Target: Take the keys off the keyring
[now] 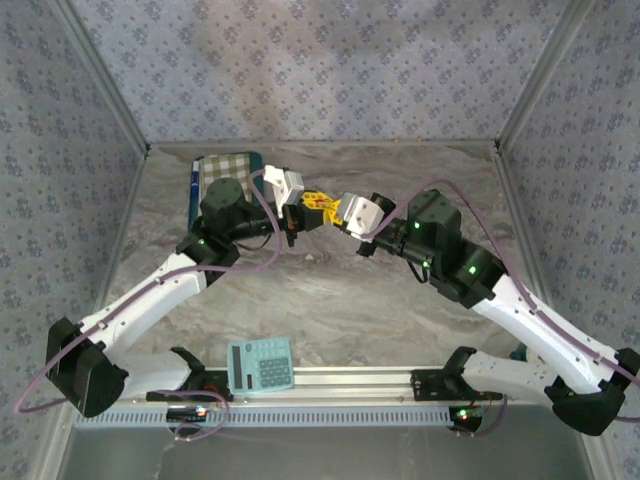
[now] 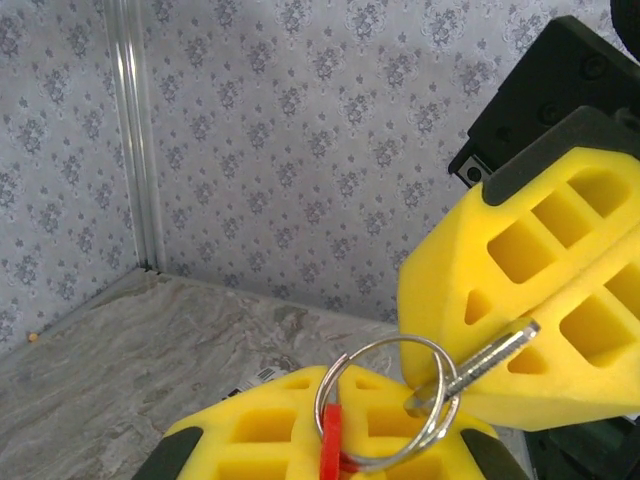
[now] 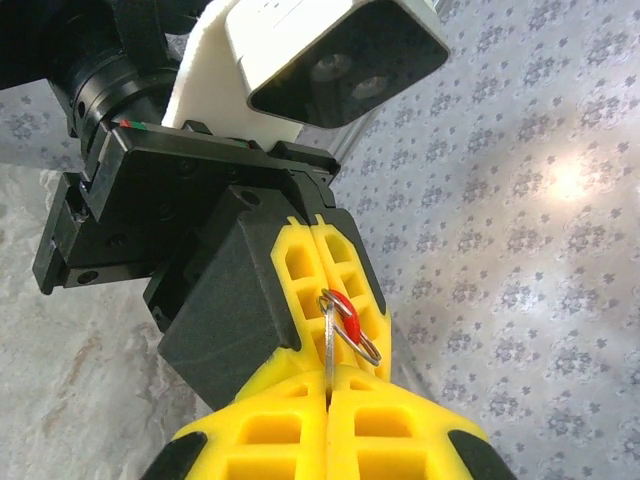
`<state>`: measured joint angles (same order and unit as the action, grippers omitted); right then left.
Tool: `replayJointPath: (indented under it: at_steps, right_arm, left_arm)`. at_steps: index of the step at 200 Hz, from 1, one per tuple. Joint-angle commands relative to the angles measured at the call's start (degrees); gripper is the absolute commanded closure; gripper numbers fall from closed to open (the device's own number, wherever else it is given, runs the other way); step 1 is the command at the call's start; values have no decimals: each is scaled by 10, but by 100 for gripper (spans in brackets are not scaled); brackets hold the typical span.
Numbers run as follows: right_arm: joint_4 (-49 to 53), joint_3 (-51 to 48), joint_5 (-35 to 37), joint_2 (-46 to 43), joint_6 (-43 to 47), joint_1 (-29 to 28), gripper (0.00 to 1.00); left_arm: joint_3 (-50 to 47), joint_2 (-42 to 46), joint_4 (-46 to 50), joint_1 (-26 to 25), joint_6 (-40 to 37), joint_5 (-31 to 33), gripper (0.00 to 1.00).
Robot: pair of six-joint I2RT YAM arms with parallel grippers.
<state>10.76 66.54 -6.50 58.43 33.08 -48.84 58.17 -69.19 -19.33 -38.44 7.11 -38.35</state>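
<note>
Both grippers meet in mid-air above the back middle of the table. My left gripper is shut on the small red key, which hangs on the silver keyring. A slim metal key passes through the same ring. My right gripper is shut on that key's blade. The two pairs of yellow fingertips sit nearly touching, the ring between them.
A teal calculator lies at the front edge by the metal rail. A green checked object lies at the back left behind the left arm. Patterned walls close in three sides.
</note>
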Motion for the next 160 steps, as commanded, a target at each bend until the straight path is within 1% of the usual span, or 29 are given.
replayJointPath:
  at_steps: [1,31,41,44,50,58,83,104,122,142,160]
  right_arm:
    - [-9,-17,34,-8,27,-15,100]
    - [-34,-12,64,-5,-15,10,100]
    - [-25,-7,61,-2,-19,14,100]
    - [-22,-4,59,-1,-20,13,100]
    - [-16,0,58,2,-21,11,100]
    - [-6,8,56,7,-23,7,100]
    - [34,41,53,18,-30,2,100]
    - [70,64,61,27,-38,3,100]
    - [99,81,68,36,-52,2,100]
    - [107,82,69,37,-53,1,100]
    - [106,83,67,37,-56,1,100]
  left_arm:
    - [21,3,-36,8,24,-4,100]
    - [17,6,-35,8,20,-15,100]
    - [21,5,-23,6,12,-18,100]
    - [23,4,-17,5,9,-16,98]
    - [27,4,-4,1,1,-10,88]
    - [32,3,16,-6,-18,3,79]
    - [41,-1,50,-29,-60,26,63]
    - [40,-7,50,-37,-71,36,62]
    - [34,-9,44,-41,-76,49,58]
    - [24,-10,20,-44,-75,57,53]
    - [18,-12,-1,-45,-74,65,53]
